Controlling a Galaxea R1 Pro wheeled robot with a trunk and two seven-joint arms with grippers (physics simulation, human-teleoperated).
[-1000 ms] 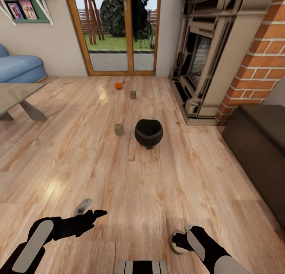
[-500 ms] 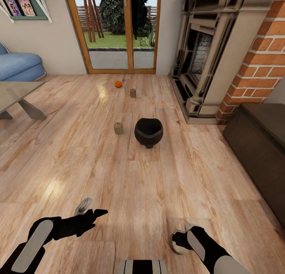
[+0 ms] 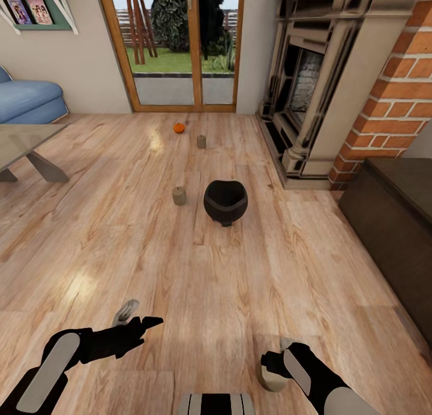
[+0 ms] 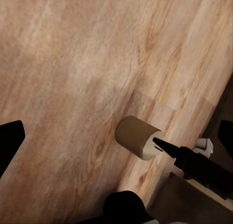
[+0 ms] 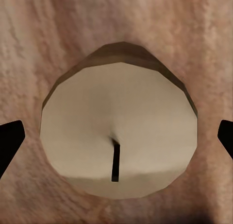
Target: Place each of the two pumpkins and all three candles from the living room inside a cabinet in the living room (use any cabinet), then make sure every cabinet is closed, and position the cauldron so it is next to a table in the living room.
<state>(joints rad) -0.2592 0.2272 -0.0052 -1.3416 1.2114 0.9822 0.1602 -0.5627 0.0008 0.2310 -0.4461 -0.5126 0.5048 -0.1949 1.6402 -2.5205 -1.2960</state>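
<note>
Between right end effector (image 5: 116, 136) fingertips: a candle (image 5: 119, 131).

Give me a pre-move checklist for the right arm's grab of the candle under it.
1. Candle centred between the jaws in the right wrist view: ok.
2. Right gripper open, dark tips at both sides of the candle: ok.
3. Candle upright on the floor, wick facing the camera: ok.
4. Jaws low enough to close on the candle's side: cannot tell.
5. Left gripper off to the side, out of the way: ok.
6. Cabinet open to receive it: not ok, no drawer stands open.
</note>
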